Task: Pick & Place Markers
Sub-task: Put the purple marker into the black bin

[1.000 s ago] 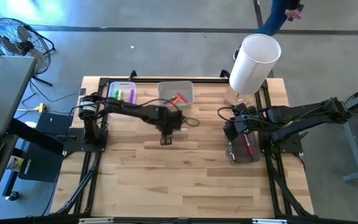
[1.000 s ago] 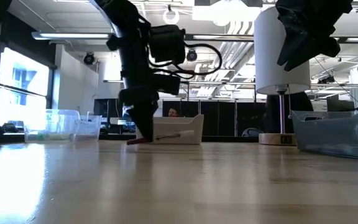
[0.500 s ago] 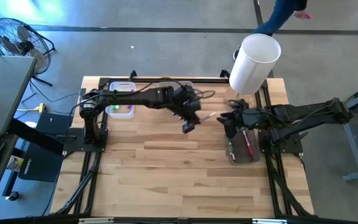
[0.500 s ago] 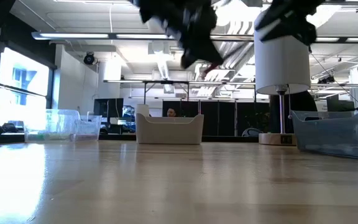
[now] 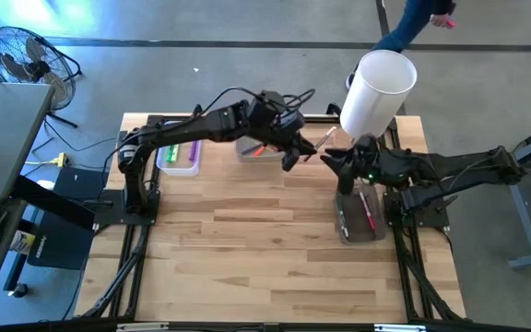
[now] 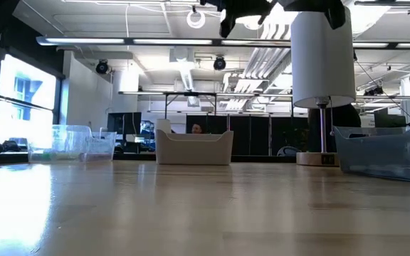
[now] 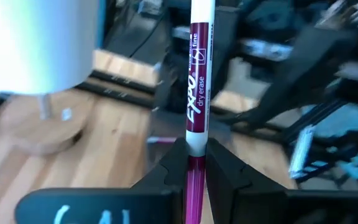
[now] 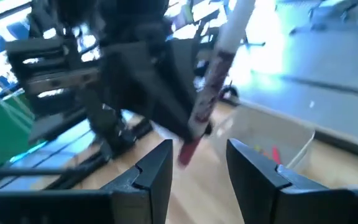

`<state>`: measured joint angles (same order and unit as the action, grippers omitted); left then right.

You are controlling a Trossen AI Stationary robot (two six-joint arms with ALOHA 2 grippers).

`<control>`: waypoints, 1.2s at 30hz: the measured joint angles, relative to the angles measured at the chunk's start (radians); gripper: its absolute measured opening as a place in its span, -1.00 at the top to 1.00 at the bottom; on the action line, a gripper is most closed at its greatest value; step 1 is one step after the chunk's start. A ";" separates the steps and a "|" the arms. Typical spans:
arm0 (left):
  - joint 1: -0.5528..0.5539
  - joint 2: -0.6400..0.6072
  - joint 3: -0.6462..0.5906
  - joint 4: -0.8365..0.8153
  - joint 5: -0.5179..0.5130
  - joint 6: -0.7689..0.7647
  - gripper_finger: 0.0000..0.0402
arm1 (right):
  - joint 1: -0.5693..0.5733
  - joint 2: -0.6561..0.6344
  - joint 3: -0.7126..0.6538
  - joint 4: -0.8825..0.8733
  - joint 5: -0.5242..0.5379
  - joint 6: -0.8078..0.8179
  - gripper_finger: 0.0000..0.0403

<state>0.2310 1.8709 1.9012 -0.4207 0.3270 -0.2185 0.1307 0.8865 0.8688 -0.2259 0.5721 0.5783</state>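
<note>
Left gripper (image 7: pixel 191 163) clamped on marker (image 7: pixel 196 87), held high mid-table for handover. Right gripper (image 8: pixel 197 171) part open, empty, facing marker to receive.

Table (image 5: pixel 247 249) of pale wood planks, smooth, with a soft shine in the low view. Frame around it of black metal. Held marker (image 7: pixel 197 93) of glossy plastic: magenta cap end, magenta printed label, smooth barrel. Left gripper (image 7: pixel 191 163) with matt black fingers, plastic in look. Bins of clear, slightly cloudy plastic, one (image 5: pixel 362 217) near the right gripper (image 5: pixel 339 166), one (image 6: pixel 194 147) more opaque white. Lamp shade (image 5: pixel 378 92) white, matt, smooth.
</note>
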 joint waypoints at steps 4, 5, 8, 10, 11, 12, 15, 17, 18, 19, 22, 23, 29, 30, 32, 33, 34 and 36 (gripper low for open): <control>-0.003 0.000 0.004 0.054 0.037 -0.043 0.86 | -0.012 0.004 0.000 0.055 0.069 -0.053 0.30; -0.002 0.000 0.004 0.062 0.042 -0.049 0.86 | -0.016 0.004 0.000 0.065 0.076 -0.060 0.30; -0.001 0.000 0.004 0.069 0.054 -0.054 0.86 | -0.038 0.004 0.000 0.104 0.063 -0.087 0.30; -0.002 -0.001 0.004 0.069 0.056 -0.057 0.86 | -0.052 0.004 0.000 0.131 0.025 -0.107 0.30; -0.004 -0.001 0.004 0.069 0.059 -0.060 0.86 | -0.060 0.004 0.000 0.145 0.009 -0.111 0.30; -0.005 -0.001 0.004 0.070 0.059 -0.065 0.86 | -0.067 0.004 0.000 0.148 -0.003 -0.112 0.30; -0.006 -0.001 0.004 0.073 0.058 -0.075 0.86 | -0.087 0.004 0.000 0.156 -0.024 -0.114 0.30; -0.009 -0.001 0.004 0.075 0.052 -0.075 0.86 | -0.100 0.004 0.000 0.163 -0.032 -0.124 0.30; -0.013 -0.001 0.004 0.078 0.053 -0.076 0.86 | -0.105 0.004 0.000 0.169 -0.035 -0.134 0.30; -0.018 -0.001 0.004 0.082 0.051 -0.076 0.86 | -0.110 0.004 0.000 0.178 -0.040 -0.142 0.31; -0.030 -0.001 0.004 0.082 0.052 -0.076 0.86 | -0.125 0.004 0.000 0.213 -0.088 -0.170 0.37; -0.031 -0.001 0.004 0.082 0.052 -0.075 0.86 | -0.128 0.004 0.000 0.224 -0.108 -0.177 0.40; -0.031 -0.001 0.004 0.082 0.057 -0.065 0.87 | -0.137 0.004 0.000 0.235 -0.162 -0.181 0.86; -0.031 -0.001 0.004 0.082 0.058 -0.063 0.87 | -0.137 0.004 0.001 0.236 -0.168 -0.184 0.87; -0.032 -0.001 0.004 0.082 0.059 -0.060 0.87 | -0.138 0.004 0.001 0.234 -0.171 -0.182 0.87; -0.032 -0.001 0.004 0.081 0.059 -0.061 0.85 | -0.138 0.004 0.001 0.231 -0.171 -0.179 0.86; -0.032 -0.001 0.004 0.081 0.058 -0.068 0.81 | -0.138 0.004 0.001 0.230 -0.171 -0.179 0.85; -0.035 -0.001 0.004 0.080 0.052 -0.080 0.68 | -0.138 0.004 0.002 0.224 -0.173 -0.183 0.85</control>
<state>0.1959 1.8702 1.9053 -0.3405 0.3786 -0.2982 -0.0071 0.8906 0.8703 -0.0018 0.3995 0.3953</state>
